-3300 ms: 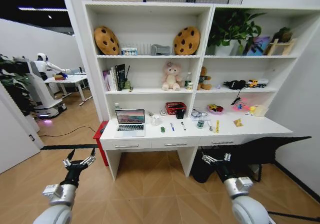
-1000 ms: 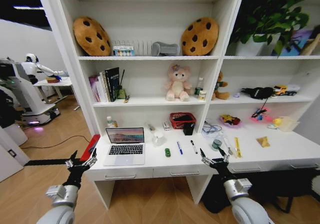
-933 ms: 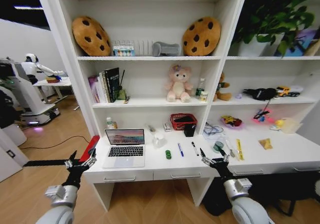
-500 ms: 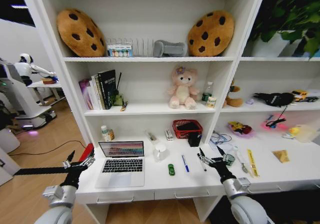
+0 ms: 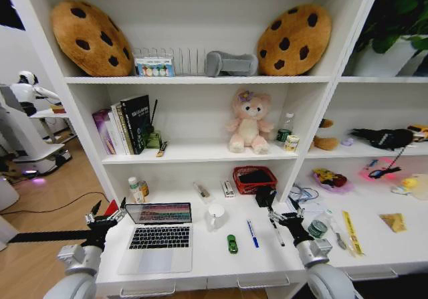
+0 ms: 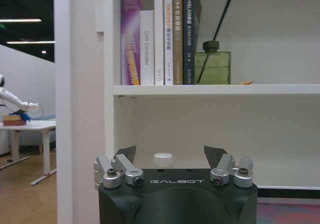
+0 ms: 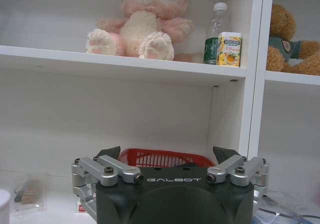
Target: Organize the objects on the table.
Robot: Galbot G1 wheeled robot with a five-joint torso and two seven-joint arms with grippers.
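The robot is closer to the table [image 5: 200, 262] now. Left gripper [image 5: 105, 213] and right gripper [image 5: 284, 219] both hold fingers apart, empty.

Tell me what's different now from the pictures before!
The robot drove up close to the table, so the shelves look bigger. That is the camera moving, not the things. The left gripper and right gripper, both open and empty, now hang over the desk's front edge. The laptop, mug, green toy and pens lie where they were; nothing was grabbed.
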